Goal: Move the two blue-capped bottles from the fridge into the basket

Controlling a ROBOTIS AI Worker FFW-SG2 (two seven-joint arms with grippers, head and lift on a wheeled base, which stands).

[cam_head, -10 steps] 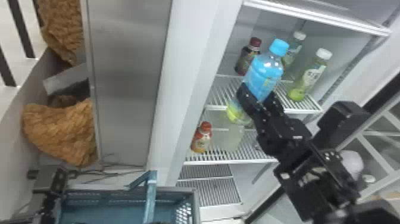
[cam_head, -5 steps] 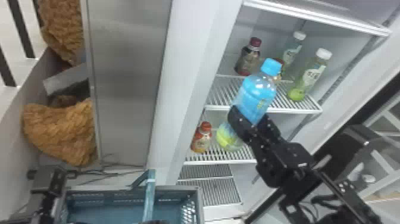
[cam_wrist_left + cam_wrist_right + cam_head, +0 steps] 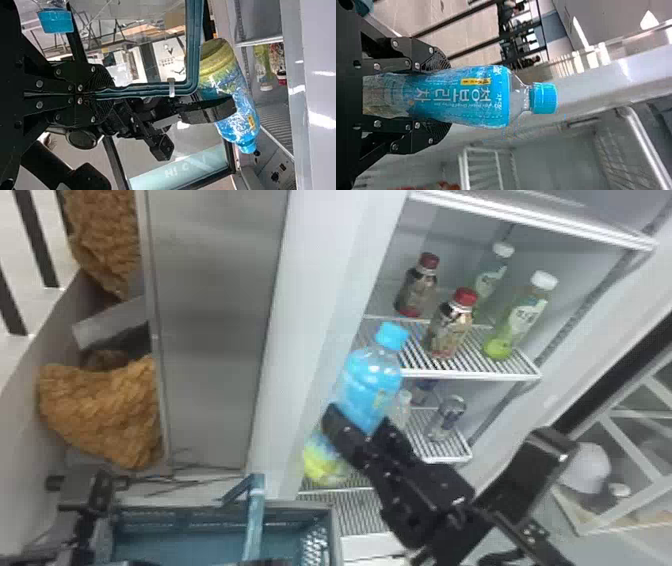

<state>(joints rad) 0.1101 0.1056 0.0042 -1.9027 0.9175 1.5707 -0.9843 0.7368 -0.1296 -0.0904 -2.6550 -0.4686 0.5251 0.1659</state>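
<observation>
My right pincer point(image 3: 356, 426) is squeezing the blue-capped bottle point(image 3: 369, 387) low on its body, beside the fridge point(image 3: 472, 375). The bottle leans — cap to one o'clock, bottom to seven. My head sees the basket point(image 3: 290, 506) at eight o'clock from that pincer, so I think I should go that way. My left pincer point(image 3: 111, 93) pinches the basket's handle point(image 3: 142, 89).
</observation>
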